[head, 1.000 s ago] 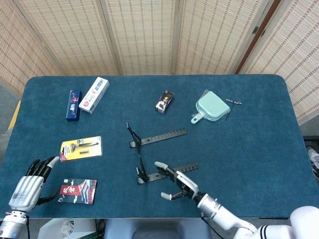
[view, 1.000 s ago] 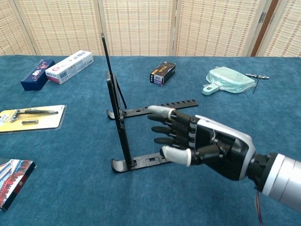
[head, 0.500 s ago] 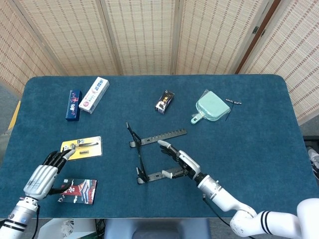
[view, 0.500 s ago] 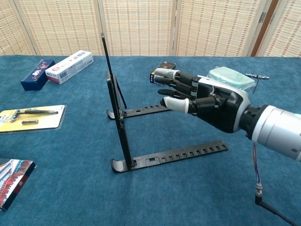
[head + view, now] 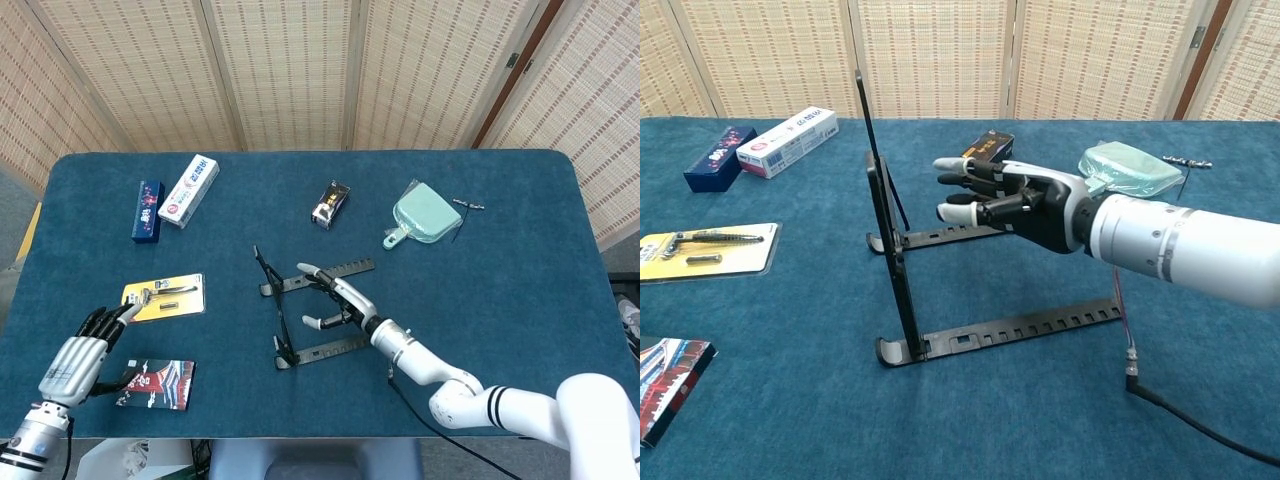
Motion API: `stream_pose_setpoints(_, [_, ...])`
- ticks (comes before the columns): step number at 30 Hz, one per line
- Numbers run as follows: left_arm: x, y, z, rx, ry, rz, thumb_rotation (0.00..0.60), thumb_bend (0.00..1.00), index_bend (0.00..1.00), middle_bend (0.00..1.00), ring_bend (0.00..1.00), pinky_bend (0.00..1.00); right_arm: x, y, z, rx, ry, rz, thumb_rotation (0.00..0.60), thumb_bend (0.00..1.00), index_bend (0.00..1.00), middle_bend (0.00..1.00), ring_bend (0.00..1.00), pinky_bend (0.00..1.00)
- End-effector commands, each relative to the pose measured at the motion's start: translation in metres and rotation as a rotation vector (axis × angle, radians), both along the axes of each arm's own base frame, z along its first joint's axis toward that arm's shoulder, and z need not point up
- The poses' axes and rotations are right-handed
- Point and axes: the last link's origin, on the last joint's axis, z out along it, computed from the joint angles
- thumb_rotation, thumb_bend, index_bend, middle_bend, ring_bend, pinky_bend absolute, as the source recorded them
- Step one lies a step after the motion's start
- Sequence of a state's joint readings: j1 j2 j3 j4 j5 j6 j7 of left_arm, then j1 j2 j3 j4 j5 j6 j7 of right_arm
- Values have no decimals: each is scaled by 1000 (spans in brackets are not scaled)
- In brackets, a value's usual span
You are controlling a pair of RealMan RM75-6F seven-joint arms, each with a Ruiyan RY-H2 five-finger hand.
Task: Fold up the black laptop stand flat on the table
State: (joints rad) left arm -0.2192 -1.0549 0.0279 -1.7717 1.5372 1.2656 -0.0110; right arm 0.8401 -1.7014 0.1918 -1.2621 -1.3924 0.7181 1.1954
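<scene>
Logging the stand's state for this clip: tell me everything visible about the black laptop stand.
The stand is thin black bars, metal by the look. Two notched base rails lie flat on the blue table; the support frame rises nearly upright from their left ends, so it is not folded. The right hand hovers open beside the frame, not touching it.

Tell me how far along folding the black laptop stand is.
Nothing is folded yet: the black metal laptop stand is upright on the blue table. The right hand reaches open toward its raised panel without touching. The left hand holds nothing. The whole fold remains.
</scene>
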Motion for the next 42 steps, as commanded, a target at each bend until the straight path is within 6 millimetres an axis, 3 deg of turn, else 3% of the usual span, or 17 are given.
stream_pose_setpoints(1, [-1,-2,1,2,0,7,600,268,7,81,108,31,8,-7,-8,15,5,0,600,186,0,0,0,58])
stream_pose_setpoints(18, [-2,-7,3,9,0,13,600,268,7,81,108,31,26,-16,-24,84,48,48,600,186,0,0,0,58])
stream_pose_setpoints(42, [2,-8,4,12,-7,7,600,268,7,81,108,31,34,-14,-25,99,55,111,600,186,0,0,0,58])
